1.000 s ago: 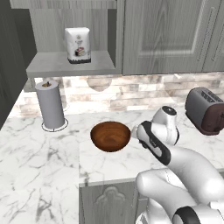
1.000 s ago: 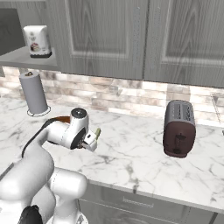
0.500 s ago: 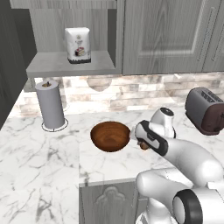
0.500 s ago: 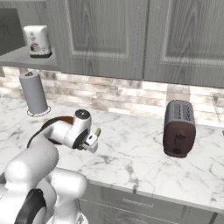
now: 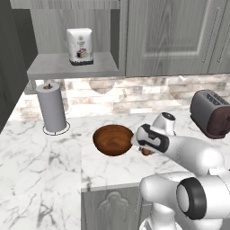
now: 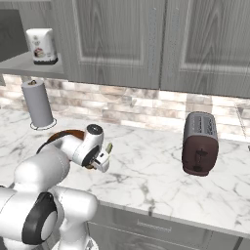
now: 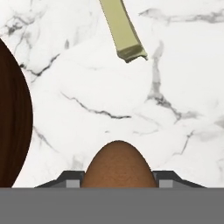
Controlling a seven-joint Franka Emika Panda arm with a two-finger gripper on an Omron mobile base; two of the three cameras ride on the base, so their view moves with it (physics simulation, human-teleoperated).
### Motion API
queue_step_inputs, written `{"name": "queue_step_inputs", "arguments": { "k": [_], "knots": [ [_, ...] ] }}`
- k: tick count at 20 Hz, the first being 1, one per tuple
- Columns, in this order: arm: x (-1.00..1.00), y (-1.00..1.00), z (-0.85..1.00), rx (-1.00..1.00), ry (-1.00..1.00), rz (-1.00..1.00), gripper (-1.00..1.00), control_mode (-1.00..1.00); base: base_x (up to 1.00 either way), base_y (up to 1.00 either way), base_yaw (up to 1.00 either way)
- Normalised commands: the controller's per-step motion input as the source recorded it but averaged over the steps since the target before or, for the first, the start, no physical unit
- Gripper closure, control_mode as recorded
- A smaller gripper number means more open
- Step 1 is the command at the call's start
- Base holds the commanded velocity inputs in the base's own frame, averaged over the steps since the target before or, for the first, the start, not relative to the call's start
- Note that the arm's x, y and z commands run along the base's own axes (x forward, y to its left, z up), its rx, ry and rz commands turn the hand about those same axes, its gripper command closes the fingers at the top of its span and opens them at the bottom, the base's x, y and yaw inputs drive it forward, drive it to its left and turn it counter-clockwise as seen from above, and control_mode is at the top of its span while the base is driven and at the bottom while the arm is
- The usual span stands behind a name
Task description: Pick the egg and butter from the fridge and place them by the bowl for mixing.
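Over the last second the arm had lowered toward the marble surface (image 5: 49, 161) just right of the bowl (image 5: 112, 139), so the egg (image 7: 119, 165) looked close to being set down. The pincer (image 7: 119, 183) stayed part-closed around the egg. The butter (image 7: 122, 29) already lay on the surface nearby.

Your arm (image 5: 193, 157) is built of glossy white, rounded shells, fat and smooth like stacked capsules. Dark grey to black rings mark the joints: one broad dark disc sits low on the big segment behind the claw (image 6: 104, 158), another dark band wraps the wrist just behind it. The hand housing is white and boxy, with a small round cap above the claw.
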Motion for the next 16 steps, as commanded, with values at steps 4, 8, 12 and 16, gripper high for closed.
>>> {"name": "queue_step_inputs", "arguments": {
  "k": [4, 8, 12, 16],
  "knots": [
    [0.00, 0.07, -0.31, 0.02, 0.00, 0.00, 1.00, -1.00, 0.00, 0.00, 0.00],
    [0.00, 0.05, -0.30, 0.02, 0.00, 0.00, 1.00, -1.00, 0.00, 0.00, 0.00],
    [0.00, 0.02, -0.25, 0.03, 0.00, 0.00, 1.00, -1.00, 0.00, 0.00, 0.00],
    [-0.08, 0.08, -0.25, 0.01, 0.00, 0.00, 1.00, -1.00, 0.00, 0.00, 0.00]
  ]
}}
